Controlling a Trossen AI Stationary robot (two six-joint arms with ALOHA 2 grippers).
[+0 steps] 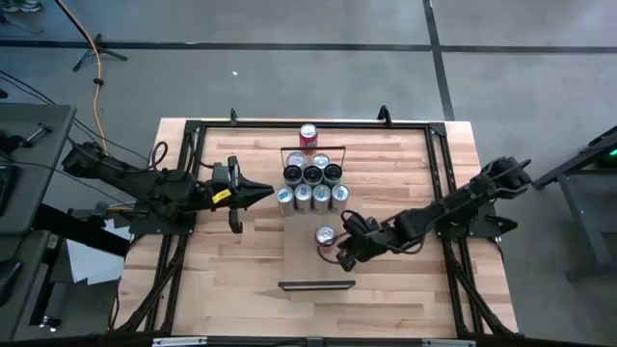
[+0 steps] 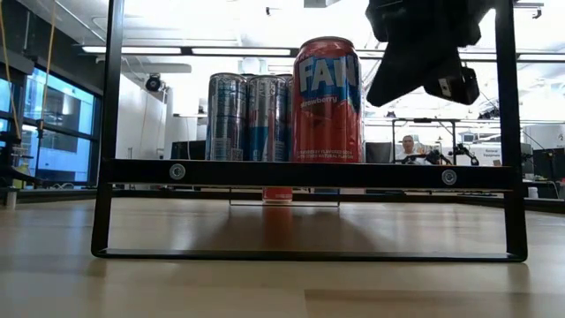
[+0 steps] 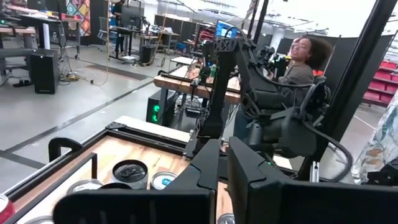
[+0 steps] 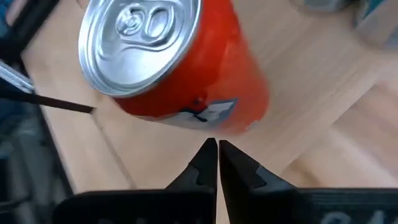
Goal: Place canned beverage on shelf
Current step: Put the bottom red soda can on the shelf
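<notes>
Pale wooden shelf on butcher-block tabletop; seemingly a workshop beyond.

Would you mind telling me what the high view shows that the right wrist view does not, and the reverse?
Only the high view shows the left gripper waiting beside the cluster of silver cans, plus another red can beyond it. Only the right wrist view shows the right gripper shut and empty, just short of the red can. Both show that red can standing upright on the shelf.
</notes>
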